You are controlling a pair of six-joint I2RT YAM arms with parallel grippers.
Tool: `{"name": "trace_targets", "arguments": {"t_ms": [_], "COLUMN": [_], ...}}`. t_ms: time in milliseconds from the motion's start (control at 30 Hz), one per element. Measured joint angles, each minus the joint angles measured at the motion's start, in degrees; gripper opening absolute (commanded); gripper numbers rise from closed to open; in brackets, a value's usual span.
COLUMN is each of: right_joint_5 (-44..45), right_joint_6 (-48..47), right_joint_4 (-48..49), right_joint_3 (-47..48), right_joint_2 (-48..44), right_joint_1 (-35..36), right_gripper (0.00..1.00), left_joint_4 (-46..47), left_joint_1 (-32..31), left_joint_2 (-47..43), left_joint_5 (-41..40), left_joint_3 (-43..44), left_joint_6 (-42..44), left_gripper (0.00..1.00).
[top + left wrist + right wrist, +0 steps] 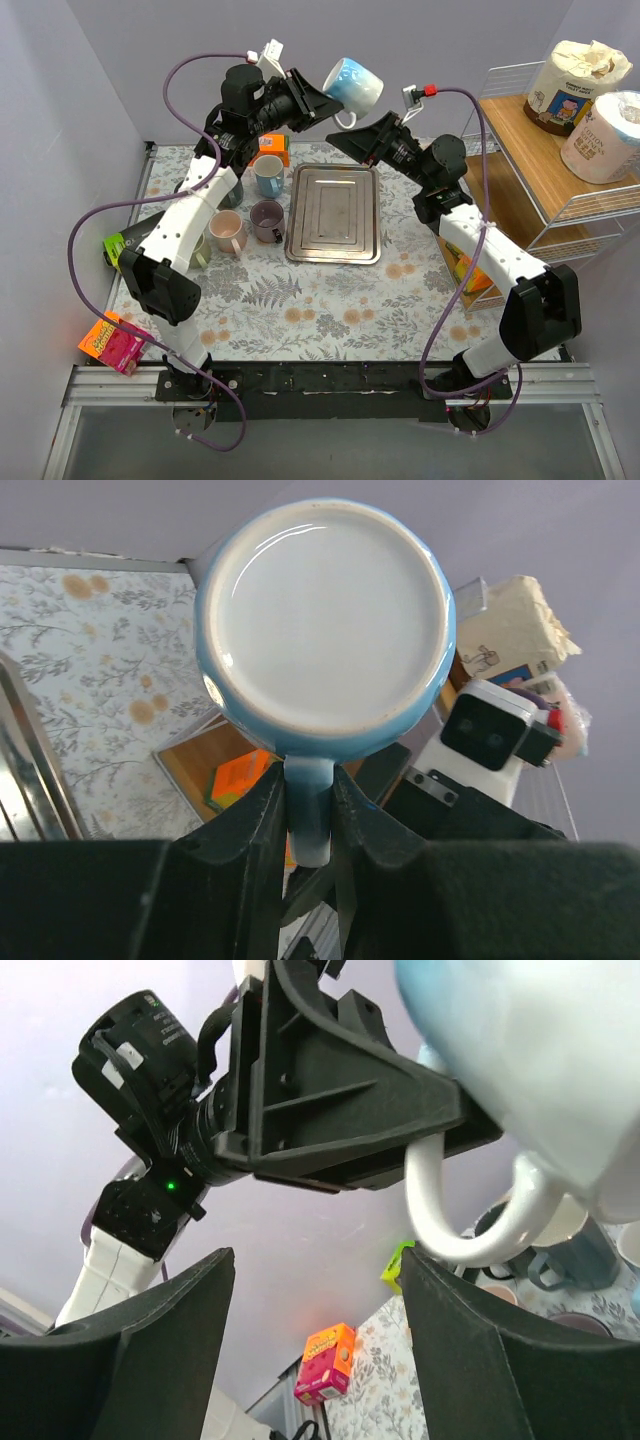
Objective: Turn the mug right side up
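A light blue mug (354,83) with a white handle is held high in the air above the back of the table. My left gripper (312,103) is shut on its handle; in the left wrist view the handle (308,815) is pinched between the fingers and the mug's base (326,615) faces the camera. My right gripper (352,140) is open just below the mug, not touching it. In the right wrist view the mug (540,1050) and its handle loop (470,1220) hang close above the open fingers (470,1350).
A metal tray (333,213) lies mid-table. A blue mug (267,176), pink mug (228,232) and purple mug (267,220) stand left of it. A wire shelf (540,160) with paper rolls is at right. Snack boxes lie at the left edge (112,343).
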Motion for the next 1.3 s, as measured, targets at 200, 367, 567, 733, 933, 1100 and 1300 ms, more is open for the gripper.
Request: {"name": "trace_targets", "arguments": {"t_ms": [200, 367, 567, 733, 933, 1100, 1300], "right_joint_5": [1.75, 4.50, 7.19, 9.90, 11.37, 11.32, 10.99], "right_joint_6": [4.83, 6.56, 6.82, 7.21, 9.79, 11.98, 13.03], "right_joint_4": [6.19, 9.07, 12.76, 14.49, 15.93, 17.90, 17.92], "right_joint_3": [1.60, 0.85, -0.55, -3.23, -4.66, -5.62, -6.71], "right_joint_2": [4.46, 5.25, 4.94, 3.67, 3.26, 2.75, 2.71], "right_joint_1": [0.00, 0.00, 0.00, 0.00, 0.11, 0.22, 0.39], "right_gripper": [0.68, 0.71, 0.68, 0.51, 0.27, 0.13, 0.01], "left_joint_4": [3.50, 4.42, 5.14, 5.14, 5.84, 8.15, 10.82], "left_joint_1": [-0.02, 0.00, 0.04, 0.04, 0.04, 0.02, 0.04], "left_joint_2": [-0.13, -0.20, -1.57, -2.75, -4.85, -6.47, -7.76], "left_joint_5": [3.04, 4.28, 4.79, 4.92, 5.05, 5.38, 5.49], "left_joint_3": [0.70, 0.59, -2.03, -4.07, -6.29, -9.14, -13.22], "left_joint_6": [-3.54, -4.81, -5.62, -6.08, -6.64, -7.10, -8.50], "left_gripper": [0.00, 0.00, 0.00, 0.00, 0.00, 0.00, 0.00]}}
